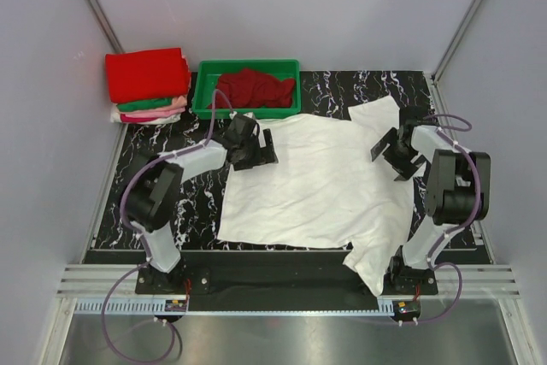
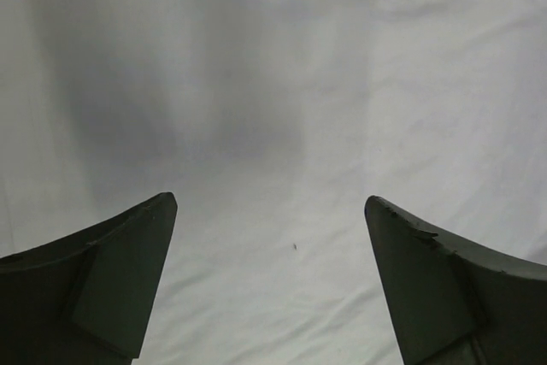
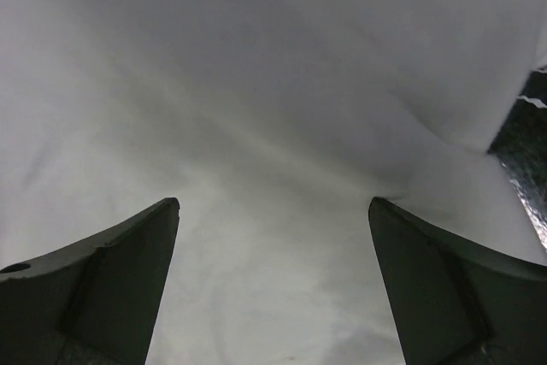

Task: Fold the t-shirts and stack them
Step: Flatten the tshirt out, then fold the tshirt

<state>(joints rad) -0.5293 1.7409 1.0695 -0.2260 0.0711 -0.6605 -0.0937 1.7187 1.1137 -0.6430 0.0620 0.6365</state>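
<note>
The white t-shirt [image 1: 312,181] lies spread flat across the middle of the bench [image 1: 342,87], one sleeve drooping over the near edge. The left pincer [image 1: 263,150] is over its far-left corner and the right pincer [image 1: 389,153] over its right edge. Both gape wide, holding nothing. Farthest back, a crumpled red t-shirt [image 1: 256,87] fills the green tray [image 1: 248,64], with folded t-shirts [image 1: 147,83] stacked to its left.

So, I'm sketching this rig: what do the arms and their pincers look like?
The left arm and right arm have black joints, white link shells and looping purple cables. The left pincer and right pincer carry dark, wedge-shaped fingers.
</note>
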